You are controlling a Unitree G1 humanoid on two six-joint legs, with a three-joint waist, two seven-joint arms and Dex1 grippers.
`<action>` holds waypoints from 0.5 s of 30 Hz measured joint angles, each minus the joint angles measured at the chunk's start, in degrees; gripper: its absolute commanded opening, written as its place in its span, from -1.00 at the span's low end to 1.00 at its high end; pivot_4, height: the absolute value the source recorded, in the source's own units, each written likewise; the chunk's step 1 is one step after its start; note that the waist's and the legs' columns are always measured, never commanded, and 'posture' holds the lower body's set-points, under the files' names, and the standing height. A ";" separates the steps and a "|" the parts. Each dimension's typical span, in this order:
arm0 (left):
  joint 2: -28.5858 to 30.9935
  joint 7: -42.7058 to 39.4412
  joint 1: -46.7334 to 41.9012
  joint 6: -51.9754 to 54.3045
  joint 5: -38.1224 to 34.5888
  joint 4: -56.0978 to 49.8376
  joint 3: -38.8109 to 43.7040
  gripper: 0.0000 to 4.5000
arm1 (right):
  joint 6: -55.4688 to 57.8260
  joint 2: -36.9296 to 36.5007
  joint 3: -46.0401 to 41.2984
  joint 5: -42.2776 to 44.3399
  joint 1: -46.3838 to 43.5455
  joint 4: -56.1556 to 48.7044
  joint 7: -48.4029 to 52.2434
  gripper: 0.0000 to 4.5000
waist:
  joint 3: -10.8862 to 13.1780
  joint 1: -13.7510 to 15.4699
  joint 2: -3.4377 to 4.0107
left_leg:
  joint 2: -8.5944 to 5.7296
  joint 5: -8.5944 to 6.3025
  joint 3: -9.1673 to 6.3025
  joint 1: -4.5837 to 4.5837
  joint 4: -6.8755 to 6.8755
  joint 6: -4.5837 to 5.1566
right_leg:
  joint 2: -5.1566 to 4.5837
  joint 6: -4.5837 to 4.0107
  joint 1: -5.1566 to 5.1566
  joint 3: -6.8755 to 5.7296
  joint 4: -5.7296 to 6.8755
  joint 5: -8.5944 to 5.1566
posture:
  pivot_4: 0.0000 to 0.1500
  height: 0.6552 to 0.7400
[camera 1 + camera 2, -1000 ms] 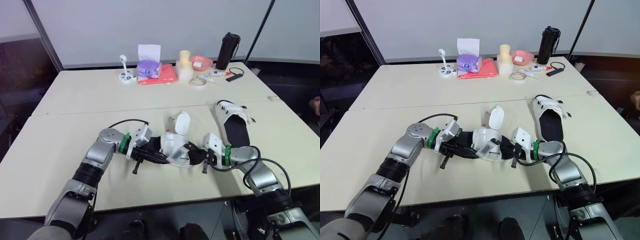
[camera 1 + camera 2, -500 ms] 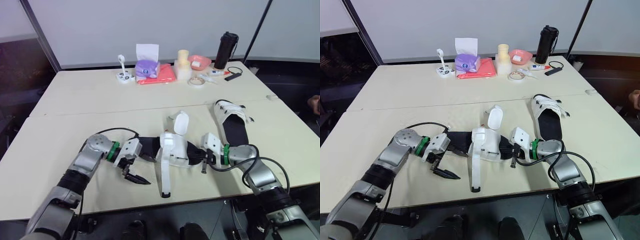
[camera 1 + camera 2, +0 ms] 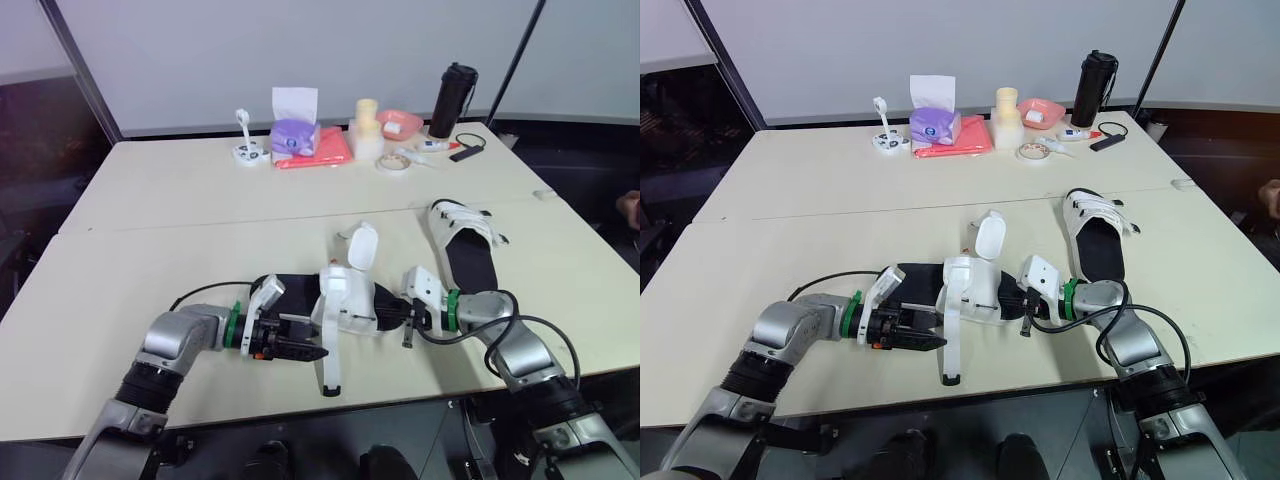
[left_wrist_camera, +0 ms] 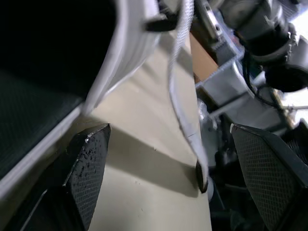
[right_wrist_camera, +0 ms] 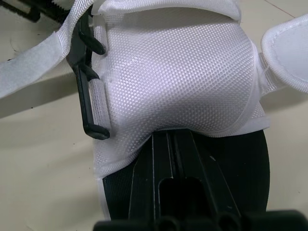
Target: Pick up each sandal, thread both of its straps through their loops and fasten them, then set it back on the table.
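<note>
Cream table (image 3: 150, 215) (two tops joined), pale wall (image 3: 300, 50) behind, dark floor (image 3: 35, 160).

Left gripper (image 4: 168, 127) held wide over the table beside the sandal

The two black textured fingers (image 4: 89, 168) stand far apart, one low beside the sandal (image 4: 48, 57), the other out toward the table's edge. The sandal shows a dark mesh footbed and a white rim curving down to the pale table (image 4: 144, 120), close to the nearer fingertip. A loose white strap (image 4: 191, 137) runs from near a small black buckle (image 4: 158, 22) on the sandal, across the tabletop between the fingers, and ends in a dark tip at the table edge. Beyond that edge the right arm (image 4: 257, 31) shows, with its black cables.
</note>
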 measured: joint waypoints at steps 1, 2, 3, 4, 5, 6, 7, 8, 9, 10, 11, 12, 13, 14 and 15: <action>-1.00 1.44 -0.03 1.65 -0.79 -0.18 0.49 0.84 | 0.60 -0.35 -0.21 0.00 0.55 -0.93 -0.29 -1.00 | 0.00 0.24 0.00 | -0.01 0.00 0.00 0.00 0.00 0.00 | -0.01 0.00 0.00 0.00 -0.05 0.00 | 1.00 1.00; -1.91 2.75 -0.03 2.96 -1.51 -0.54 0.61 0.84 | 1.18 -0.52 -0.56 -0.01 1.14 -1.75 -0.57 -1.00 | 0.00 0.63 -0.01 | -0.01 -0.01 0.01 0.00 0.01 0.00 | -0.02 0.00 0.01 0.00 -0.08 0.00 | 1.00 1.00; -2.47 3.50 -0.03 3.74 -1.91 -0.81 0.62 0.84 | 1.58 -0.55 -0.78 -0.01 1.46 -2.17 -0.70 -1.00 | 0.00 0.95 -0.01 | -0.01 -0.01 0.01 0.00 0.01 0.00 | -0.02 0.00 0.01 0.00 -0.14 0.00 | 1.00 1.00; -3.07 4.39 -0.03 4.52 -2.34 -1.14 0.62 0.84 | 1.93 -0.57 -1.04 -0.02 1.93 -2.75 -0.86 -1.00 | 0.00 1.10 -0.01 | -0.01 -0.02 0.03 0.00 0.01 0.00 | -0.02 0.00 0.02 0.00 -0.16 0.00 | 1.00 1.00; -3.66 5.31 -0.03 5.38 -2.90 -1.22 0.79 0.84 | 2.36 -0.59 -1.25 -0.01 2.46 -3.44 -1.12 -1.00 | 0.00 1.25 -0.01 | -0.01 -0.02 0.03 0.00 -0.01 0.01 | -0.02 0.00 0.02 0.00 -0.18 0.00 | 1.00 1.00; -3.91 5.88 -0.04 5.90 -3.40 -1.29 0.87 0.84 | 2.68 -0.59 -1.28 -0.02 2.68 -3.91 -1.26 -1.00 | 0.00 1.25 -0.01 | -0.01 -0.03 0.03 0.00 -0.02 0.01 | -0.02 0.00 0.02 0.00 -0.18 0.00 | 1.00 1.00; -4.03 6.30 -0.06 6.60 -3.61 -1.55 0.88 0.61 | 2.92 -0.59 -1.33 -0.02 2.95 -4.38 -1.34 -1.00 | 0.00 1.25 -0.01 | -0.01 -0.03 0.04 0.00 -0.05 0.01 | -0.02 0.00 0.03 0.00 -0.19 0.00 | 1.00 1.00; -4.11 6.68 -0.05 7.23 -3.86 -1.60 0.71 0.49 | 3.04 -0.59 -1.39 -0.01 3.15 -4.71 -1.42 -1.00 | 0.00 1.25 -0.01 | -0.01 -0.03 0.05 -0.01 -0.09 0.01 | -0.02 -0.01 0.05 0.01 -0.21 0.00 | 1.00 1.00; -4.13 6.88 -0.03 8.08 -4.43 -1.62 0.42 0.22 | 3.30 -0.60 -1.44 -0.02 3.34 -5.11 -1.50 -1.00 | 0.00 1.25 -0.01 | -0.01 -0.03 0.05 -0.02 -0.11 0.01 | -0.02 -0.01 0.03 0.01 -0.22 0.00 | 1.00 1.00; -4.18 6.92 0.00 8.51 -4.74 -1.79 0.21 0.04 | 3.51 -0.60 -1.45 -0.02 3.46 -5.40 -1.55 -1.00 | 0.00 1.24 -0.01 | -0.01 -0.03 0.06 -0.03 -0.14 0.01 | -0.02 -0.01 0.02 0.01 -0.23 0.00 | 1.00 1.00; -4.19 7.02 0.00 9.23 -5.26 -2.22 -0.05 -0.21 | 3.65 -0.60 -1.48 -0.01 3.53 -5.56 -1.60 -1.00 | 0.00 1.24 -0.01 | -0.01 -0.02 0.06 -0.02 -0.19 0.01 | -0.02 -0.01 0.01 0.01 -0.26 0.00 | 1.00 1.00; -4.19 7.06 0.01 9.60 -5.79 -2.69 -0.29 -0.39 | 3.70 -0.61 -1.49 -0.01 3.57 -5.65 -1.60 -1.00 | 0.00 1.24 -0.01 | -0.01 -0.02 0.06 -0.02 -0.21 0.01 | -0.02 -0.01 0.00 0.01 -0.27 0.00 | 1.00 1.00; -4.20 7.08 0.01 10.14 -6.07 -3.29 -0.38 -0.66 | 3.77 -0.61 -1.48 -0.01 3.58 -5.73 -1.61 -1.00 | 0.00 1.23 -0.01 | 0.00 -0.02 0.07 -0.02 -0.25 0.01 | -0.02 -0.02 -0.01 0.01 -0.28 -0.01 | 1.00 1.00; -4.19 7.09 0.01 10.60 -6.54 -3.71 -0.43 -0.87 | 3.86 -0.61 -1.48 -0.01 3.61 -5.80 -1.61 -1.00 | 0.00 1.23 -0.01 | 0.00 -0.02 0.07 -0.02 -0.28 0.01 | -0.03 -0.02 -0.02 0.01 -0.29 -0.01 | 1.00 1.00; -4.18 7.10 0.01 10.76 -7.13 -4.01 -0.51 -0.99 | 3.95 -0.61 -1.49 -0.01 3.62 -5.87 -1.61 -1.00 | 0.00 1.23 -0.01 | 0.00 -0.02 0.07 -0.02 -0.30 0.01 | -0.02 -0.02 -0.04 0.01 -0.29 -0.01 | 1.00 1.00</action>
